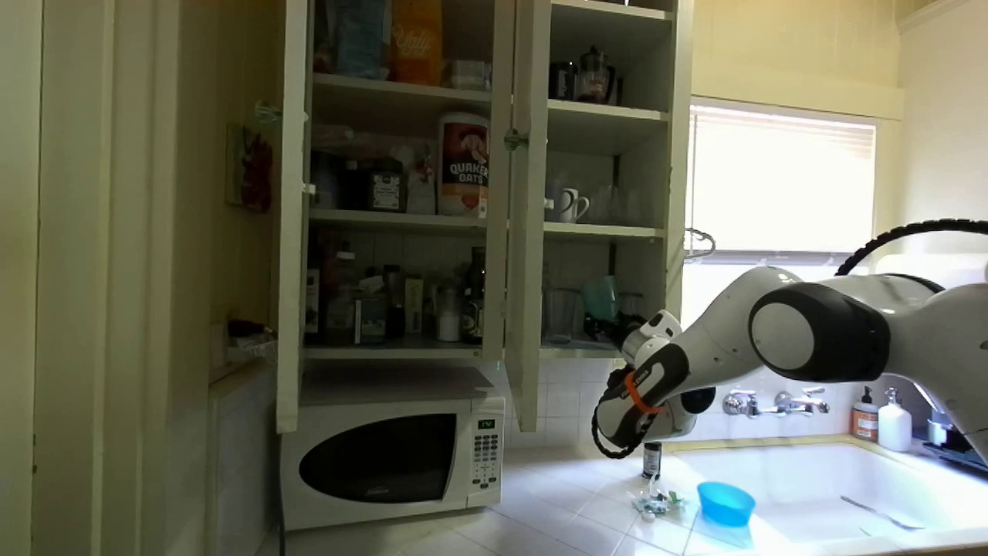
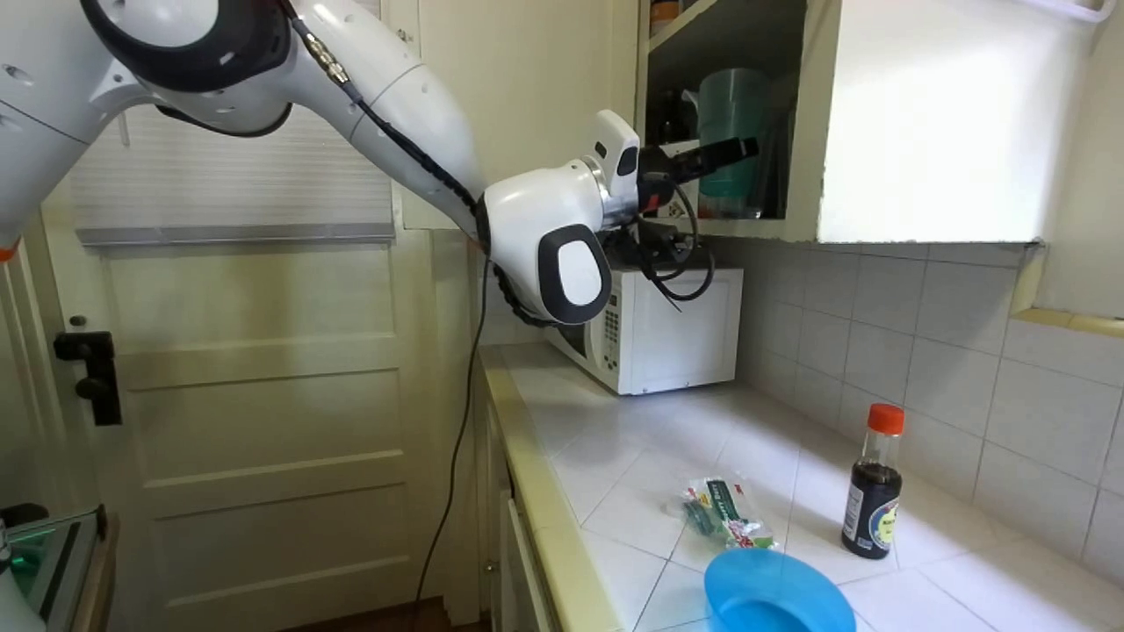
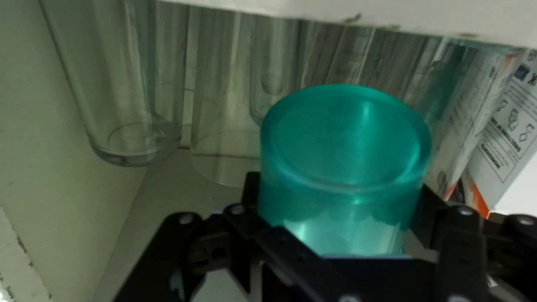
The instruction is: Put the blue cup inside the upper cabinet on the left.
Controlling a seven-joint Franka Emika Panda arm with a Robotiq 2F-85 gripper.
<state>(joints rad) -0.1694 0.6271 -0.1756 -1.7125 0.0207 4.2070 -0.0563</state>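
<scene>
A bowl, sky-blue, short and wide, stands on the counter beside the sink in both exterior views. The bowl does not show in the wrist view. The upper cabinet's left bay, with its door open, holds bottles, jars and boxes. My gripper is at the bottom shelf of the right-hand bay, also in an exterior view. In the wrist view my gripper has a finger against each side of the blue cup, a teal one, and appears shut on it. The teal cup's lower end is partly hidden by the gripper.
Transparent glasses and a printed box stand around the teal cup. An open door juts out between the bays. The microwave sits below. A red-capped bottle and a plastic package lie near the bowl.
</scene>
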